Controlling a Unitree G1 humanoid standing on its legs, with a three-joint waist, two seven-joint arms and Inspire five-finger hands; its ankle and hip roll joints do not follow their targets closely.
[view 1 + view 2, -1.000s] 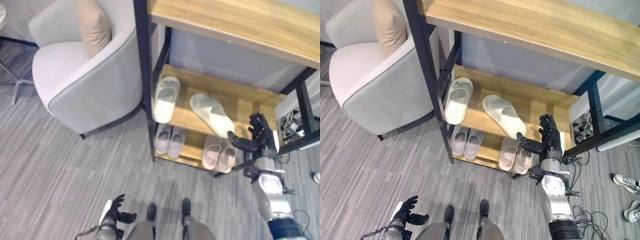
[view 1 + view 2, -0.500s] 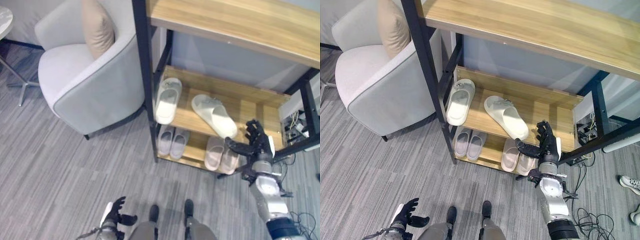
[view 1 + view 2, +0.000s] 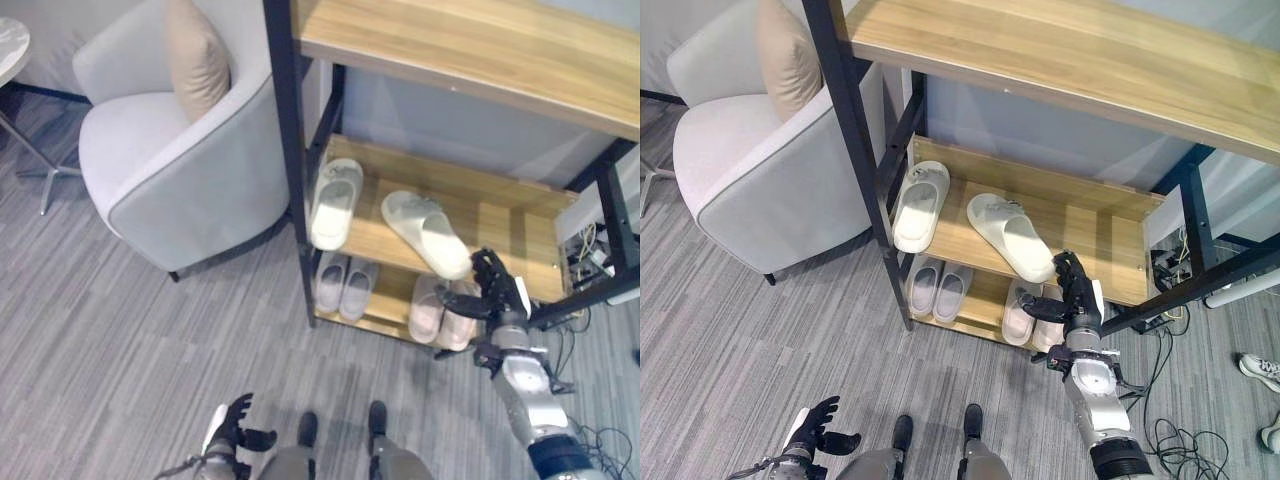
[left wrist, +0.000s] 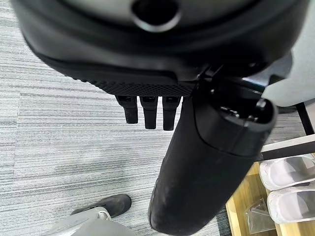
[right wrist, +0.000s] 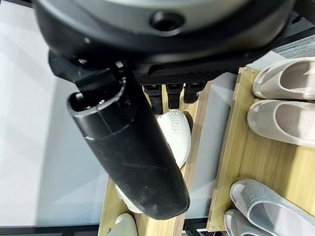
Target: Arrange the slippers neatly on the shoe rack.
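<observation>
Two pale slippers lie on the middle shelf (image 3: pixel 500 215) of the wooden shoe rack. One slipper (image 3: pixel 335 203) lies straight at the left end, the other slipper (image 3: pixel 425 232) lies at an angle in the middle. My right hand (image 3: pixel 495 295) is open just in front of the angled slipper's near end, not touching it. The right wrist view shows that slipper (image 5: pixel 176 135) past the straight fingers (image 5: pixel 172 93). Two pairs of pinkish-grey slippers (image 3: pixel 343 285) (image 3: pixel 440 310) stand on the bottom shelf. My left hand (image 3: pixel 235 430) hangs open low over the floor.
A grey armchair (image 3: pixel 170 170) with a beige cushion (image 3: pixel 197 55) stands close to the rack's left post (image 3: pixel 290 160). The rack's top shelf (image 3: pixel 470 50) overhangs the middle one. A sneaker (image 3: pixel 1257 365) lies on the carpet to the right.
My right hand has come down and a little left, closer to the angled slipper's near end. The slippers have not moved. The camera shifted slightly.
</observation>
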